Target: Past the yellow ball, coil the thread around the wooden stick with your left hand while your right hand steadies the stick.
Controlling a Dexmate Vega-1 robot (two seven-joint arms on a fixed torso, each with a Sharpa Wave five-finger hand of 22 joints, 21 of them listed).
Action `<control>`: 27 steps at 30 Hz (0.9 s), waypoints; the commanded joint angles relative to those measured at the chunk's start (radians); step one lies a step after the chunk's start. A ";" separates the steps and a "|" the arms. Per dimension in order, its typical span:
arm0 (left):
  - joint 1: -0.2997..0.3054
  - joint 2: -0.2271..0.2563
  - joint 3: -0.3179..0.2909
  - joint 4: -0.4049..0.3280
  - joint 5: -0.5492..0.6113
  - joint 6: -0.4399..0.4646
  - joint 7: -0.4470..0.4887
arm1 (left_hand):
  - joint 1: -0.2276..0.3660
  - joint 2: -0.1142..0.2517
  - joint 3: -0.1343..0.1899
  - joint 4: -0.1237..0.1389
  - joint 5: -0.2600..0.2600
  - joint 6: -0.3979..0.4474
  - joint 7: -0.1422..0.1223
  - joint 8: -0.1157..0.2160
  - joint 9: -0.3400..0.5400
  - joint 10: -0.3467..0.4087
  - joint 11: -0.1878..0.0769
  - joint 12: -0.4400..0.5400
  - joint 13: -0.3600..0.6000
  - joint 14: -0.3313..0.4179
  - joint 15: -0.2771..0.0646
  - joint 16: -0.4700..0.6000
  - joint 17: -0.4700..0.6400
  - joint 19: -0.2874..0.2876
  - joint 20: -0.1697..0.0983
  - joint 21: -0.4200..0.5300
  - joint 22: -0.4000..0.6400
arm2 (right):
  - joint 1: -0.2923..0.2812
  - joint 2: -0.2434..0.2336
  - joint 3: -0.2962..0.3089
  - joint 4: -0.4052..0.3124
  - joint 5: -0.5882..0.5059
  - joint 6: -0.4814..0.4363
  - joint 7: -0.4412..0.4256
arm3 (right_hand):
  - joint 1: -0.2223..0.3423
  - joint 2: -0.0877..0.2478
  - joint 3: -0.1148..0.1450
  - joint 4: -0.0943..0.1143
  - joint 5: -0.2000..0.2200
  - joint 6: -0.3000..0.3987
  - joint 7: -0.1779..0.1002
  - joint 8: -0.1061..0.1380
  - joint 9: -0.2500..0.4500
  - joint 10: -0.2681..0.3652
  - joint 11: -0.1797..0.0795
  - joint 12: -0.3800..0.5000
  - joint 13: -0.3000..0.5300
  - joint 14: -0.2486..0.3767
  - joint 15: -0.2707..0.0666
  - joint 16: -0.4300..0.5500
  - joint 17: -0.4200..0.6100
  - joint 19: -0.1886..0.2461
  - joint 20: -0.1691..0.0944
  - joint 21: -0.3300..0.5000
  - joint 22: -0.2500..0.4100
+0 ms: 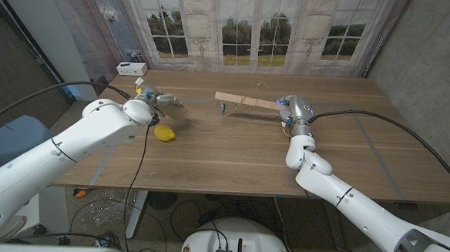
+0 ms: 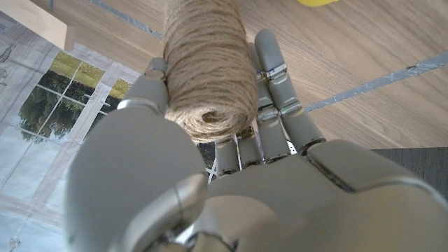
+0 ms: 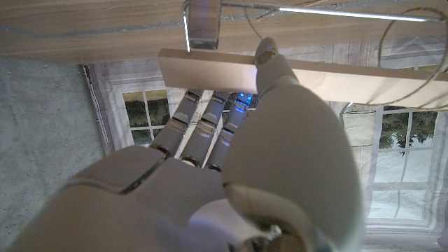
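Left hand (image 2: 231, 175) grips spool of thread (image 2: 208, 66), fingers wrapped around its side, held above the table (image 1: 231, 153) just behind the yellow ball (image 1: 164, 133). Right hand (image 1: 297, 114) clamps one end of the wooden stick (image 1: 245, 102); thumb over the top face and fingers behind it in the right wrist view, stick roughly level and lifted off the surface. Metal clip (image 3: 203, 21) hangs near the stick's free end, thin thread loops (image 3: 413, 42) trailing close by, too fine to trace back to the spool. Spool and stick well apart, ball lying just on the near side of the spool. Main risk, as a judgement: long reach from spool to stick leaves slack, and slack line can snag the clip or drop off the stick end instead of seating as a coil. Second risk: one-ended hold means any sideways pull from the thread levers the stick, likely twisting it in the right hand's grasp. Third: left forearm passing low over the ball could knock it rolling. Also possible: whole-spool grasp blocks payout, so thread binds under the fingers and tension spikes. Safer with taut line, high arc over the ball, wraps placed near the held end.
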 commanded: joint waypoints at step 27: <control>-0.328 -0.045 0.308 0.188 0.206 0.251 -0.244 | 0.143 0.189 0.074 0.041 -0.010 -0.006 -0.040 -0.046 -0.010 0.108 -0.120 -0.053 0.136 0.079 -0.220 -0.045 0.013 -0.083 -0.033 0.006 0.002 | 0.164 -0.002 -0.116 0.087 0.099 -0.168 0.240 | 0.000 0.072 0.025 0.031 0.001 -0.045 0.014 -0.024 0.002 -0.010 0.014 0.083 0.077 -0.063 -0.130 -0.044 -0.016 -0.030 0.004 0.008 0.000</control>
